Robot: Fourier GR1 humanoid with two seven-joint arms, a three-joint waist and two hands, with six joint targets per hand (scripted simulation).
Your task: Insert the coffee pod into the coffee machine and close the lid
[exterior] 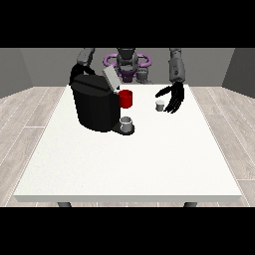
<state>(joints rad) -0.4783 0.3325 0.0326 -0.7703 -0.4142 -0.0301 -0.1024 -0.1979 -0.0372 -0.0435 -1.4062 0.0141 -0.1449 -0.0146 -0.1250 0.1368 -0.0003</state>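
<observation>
A white table, a red cup-like holder, a grey cup and the room around them.

The white table [124, 164] is large and fills the middle of the view; two dark legs show under its near edge. Raised up on the side of a black coffee machine is a red cup-like holder, upright, with its opening to the top. Nearer to the camera a small grey cup [126, 123] stands upright on a dark tray. The floor [30, 119] has pale wooden planks and shows at both sides of the table. Behind, the walls [25, 67] are plain grey.
</observation>
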